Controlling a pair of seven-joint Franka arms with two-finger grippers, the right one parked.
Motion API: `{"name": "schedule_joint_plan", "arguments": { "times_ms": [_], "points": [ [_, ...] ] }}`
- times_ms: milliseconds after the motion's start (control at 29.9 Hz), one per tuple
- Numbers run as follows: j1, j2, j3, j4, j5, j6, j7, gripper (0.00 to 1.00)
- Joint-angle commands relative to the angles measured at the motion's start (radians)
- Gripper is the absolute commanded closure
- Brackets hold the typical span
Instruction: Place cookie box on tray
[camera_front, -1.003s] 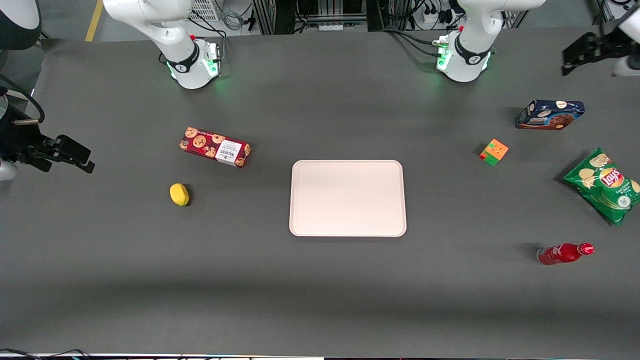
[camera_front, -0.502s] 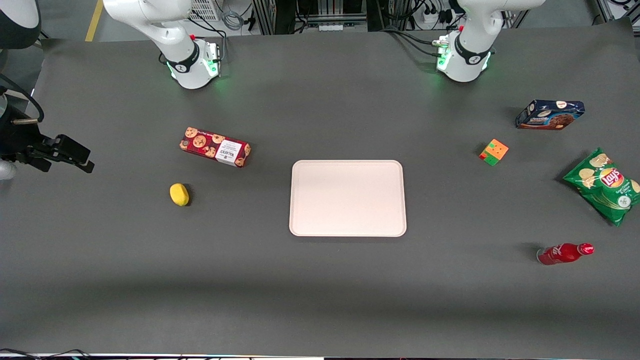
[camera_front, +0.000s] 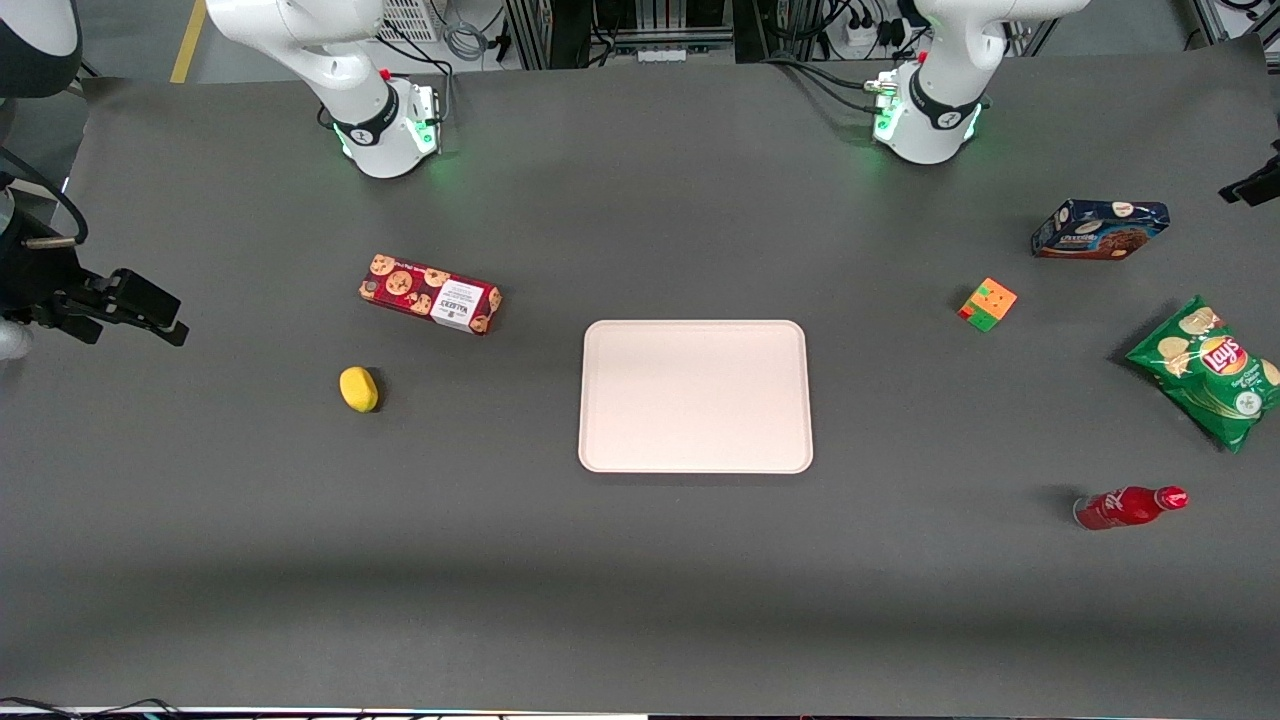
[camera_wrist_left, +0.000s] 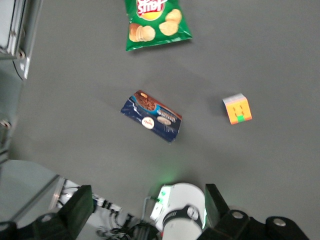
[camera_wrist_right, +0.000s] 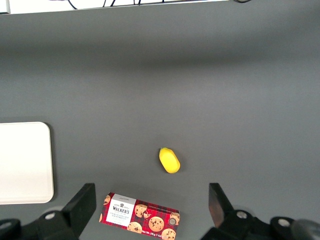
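Nearest the front camera, toward the working arm's end of the table (camera_front: 640, 600), lies a red bottle (camera_front: 1128, 507) on its side. The tray (camera_front: 695, 396) sits bare mid-table, with a lemon (camera_front: 358, 389) and a red box (camera_front: 431, 293) toward the parked arm's end. A chip bag (camera_front: 1205, 370) lies farther from the camera than the bottle, then a cube (camera_front: 987, 304), well apart from the tray. Farther still is the cookie box (camera_front: 1099, 229), lying on the table, apart from cube and bag, with nothing on it or against it. The gripper (camera_wrist_left: 145, 212) hangs high above the box near the table's edge, its fingers (camera_wrist_left: 77, 210) spread wide and holding nothing; the front view shows only a dark tip of it at the frame's edge.
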Motion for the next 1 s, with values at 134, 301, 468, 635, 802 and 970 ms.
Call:
{"name": "schedule_joint_plan", "arguments": {
  "times_ms": [134,301,468,635,802,970],
  "points": [
    [0.029,-0.096,0.135,-0.232,0.016,0.218,-0.04,0.0],
    [0.036,-0.146,0.16,-0.347,0.025,0.309,-0.074,0.0],
    [0.039,-0.188,0.157,-0.449,0.115,0.366,-0.186,0.0],
    [0.047,-0.219,0.169,-0.522,0.178,0.419,-0.224,0.0],
    [0.058,-0.22,0.176,-0.553,0.19,0.448,-0.224,0.0],
    [0.058,-0.211,0.248,-0.571,0.213,0.533,-0.226,0.0]
  ]
}}
